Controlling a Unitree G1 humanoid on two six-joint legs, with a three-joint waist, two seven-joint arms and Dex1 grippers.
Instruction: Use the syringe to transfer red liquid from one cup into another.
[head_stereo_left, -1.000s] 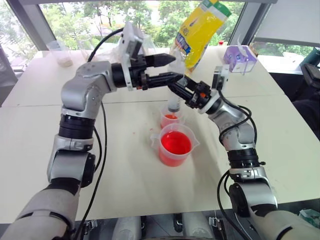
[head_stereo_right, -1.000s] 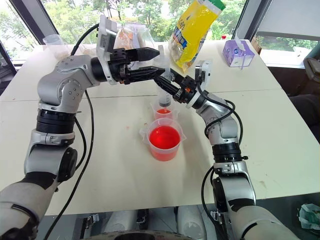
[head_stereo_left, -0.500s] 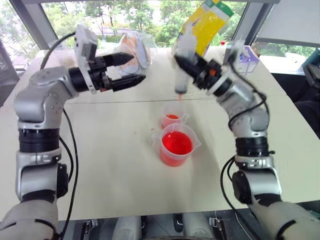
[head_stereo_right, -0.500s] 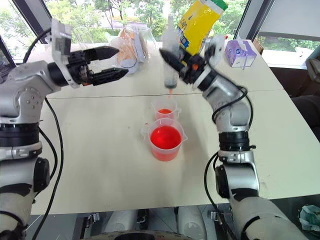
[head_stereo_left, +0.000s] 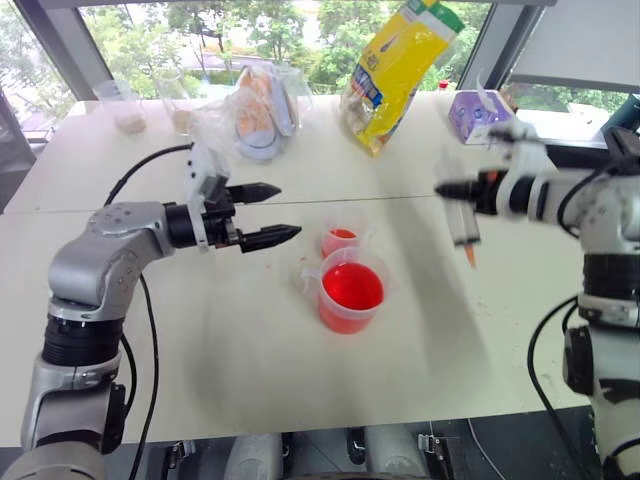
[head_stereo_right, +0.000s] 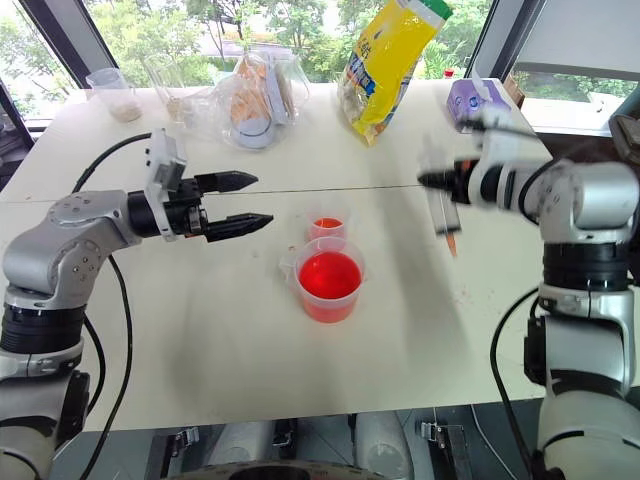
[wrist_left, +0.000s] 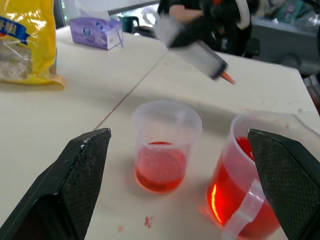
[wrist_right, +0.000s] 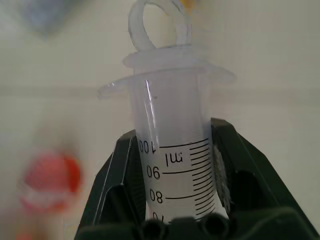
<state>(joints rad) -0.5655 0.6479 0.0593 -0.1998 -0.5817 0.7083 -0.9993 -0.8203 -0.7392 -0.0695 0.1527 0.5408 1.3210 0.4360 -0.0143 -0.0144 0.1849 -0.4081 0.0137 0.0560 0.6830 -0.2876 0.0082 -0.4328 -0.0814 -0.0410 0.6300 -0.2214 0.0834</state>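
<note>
The large clear beaker (head_stereo_left: 350, 292) stands mid-table, about half full of red liquid (head_stereo_left: 352, 285). Just behind it, the small clear cup (head_stereo_left: 343, 240) holds a shallow red layer. To the right of both cups, above bare table, my right gripper (head_stereo_left: 452, 190) is shut on the syringe (head_stereo_left: 463, 225). The syringe hangs with its orange tip down, and its barrel (wrist_right: 175, 150) looks clear with the plunger pushed in. My left gripper (head_stereo_left: 290, 210) hovers to the left of the cups, open and empty. Its fingers point toward them, and the small cup (wrist_left: 166, 145) sits between them in the left wrist view.
A yellow bag (head_stereo_left: 400, 60), a purple tissue box (head_stereo_left: 478, 115) and a clear bag of items (head_stereo_left: 262, 105) stand along the table's back. Clear cups with beige contents (head_stereo_left: 125, 108) sit at the back left. The table's right edge is near my right arm.
My right arm has swung the syringe from above the small cup out to the right and lower. My left gripper has drawn back to the left and down, still open.
</note>
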